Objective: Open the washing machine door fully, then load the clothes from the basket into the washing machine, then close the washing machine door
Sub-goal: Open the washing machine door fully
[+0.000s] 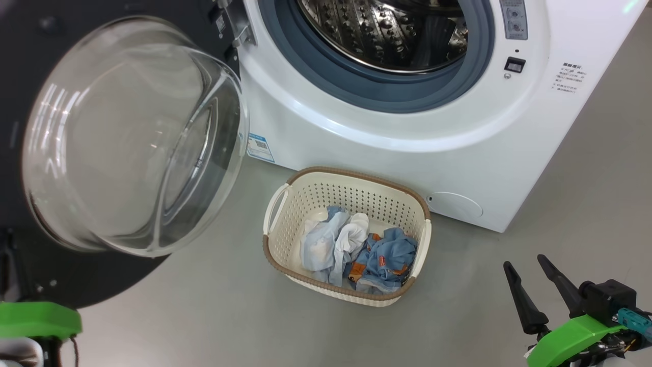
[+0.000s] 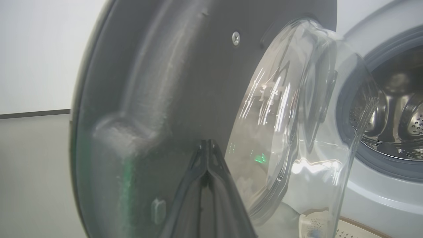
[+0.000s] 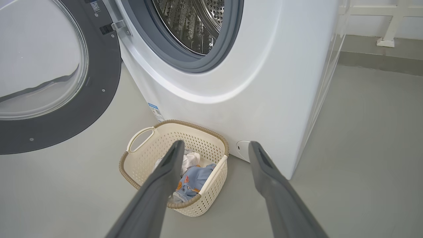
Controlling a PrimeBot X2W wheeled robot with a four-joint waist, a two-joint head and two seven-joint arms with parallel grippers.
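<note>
The washing machine (image 1: 387, 132) has its drum showing, and the door (image 1: 132, 132) stands swung out to the left with its glass bowl bulging toward the camera. The basket (image 1: 356, 176) is on the floor just in front of the machine, with the clothes (image 1: 356, 250) bunched up inside it. The right gripper (image 1: 524, 261) hangs to the right of the basket, its 2 fingers spread wide, holding nothing. The left gripper (image 2: 207, 145) is pinched closed, tips up by the door's dark inner face.
</note>
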